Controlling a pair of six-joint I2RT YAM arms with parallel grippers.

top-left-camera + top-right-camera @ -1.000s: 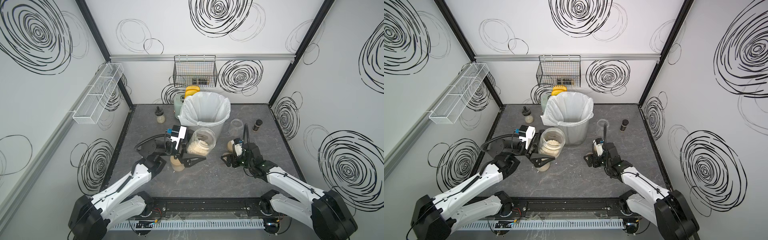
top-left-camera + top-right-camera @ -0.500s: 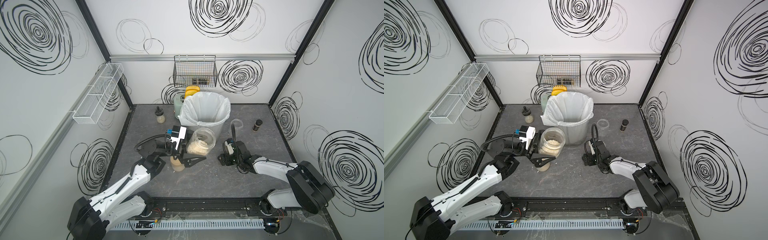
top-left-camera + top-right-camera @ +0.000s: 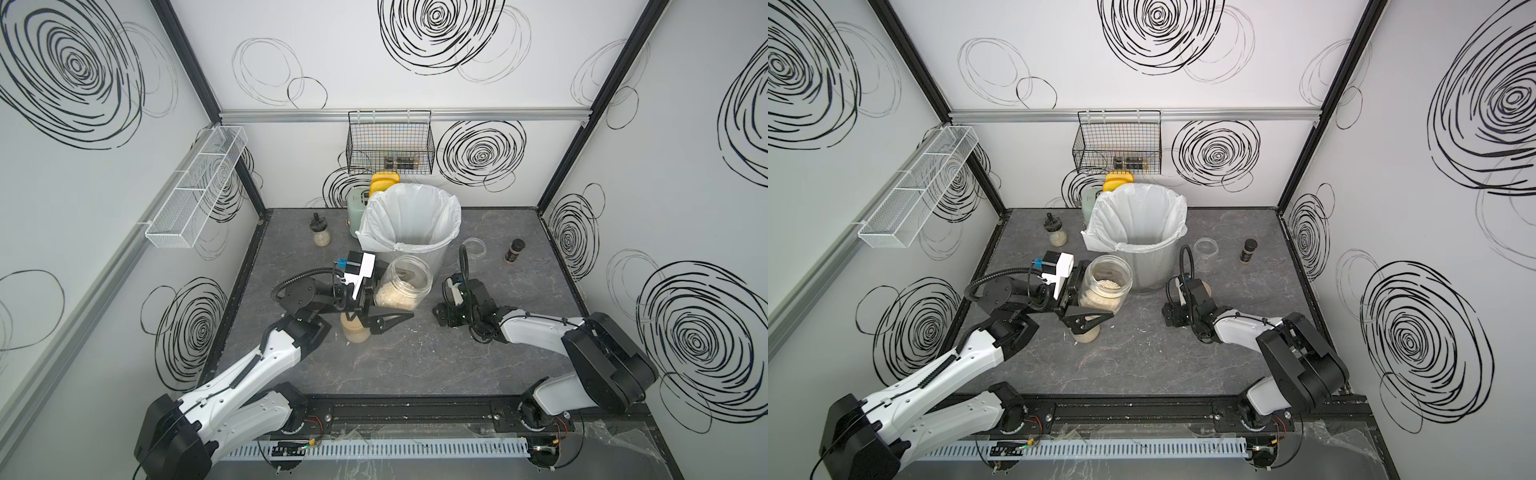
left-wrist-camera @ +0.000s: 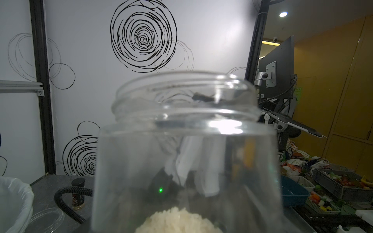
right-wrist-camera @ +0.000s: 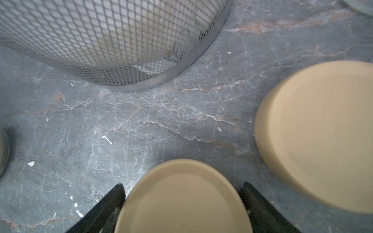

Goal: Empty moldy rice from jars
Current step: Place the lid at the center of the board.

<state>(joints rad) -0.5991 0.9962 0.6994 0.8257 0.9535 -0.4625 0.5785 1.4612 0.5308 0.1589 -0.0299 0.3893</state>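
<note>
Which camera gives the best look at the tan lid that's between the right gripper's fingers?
The right wrist view: the tan lid fills the foreground, flanked by the right gripper's black fingers. In both top views the gripper body hides it. The left wrist view shows none of it.

light: bright, even | shadows: soft | glare: on jar (image 4: 225,126) shoulder | blur: tan lid (image 5: 181,201), wrist view
</note>
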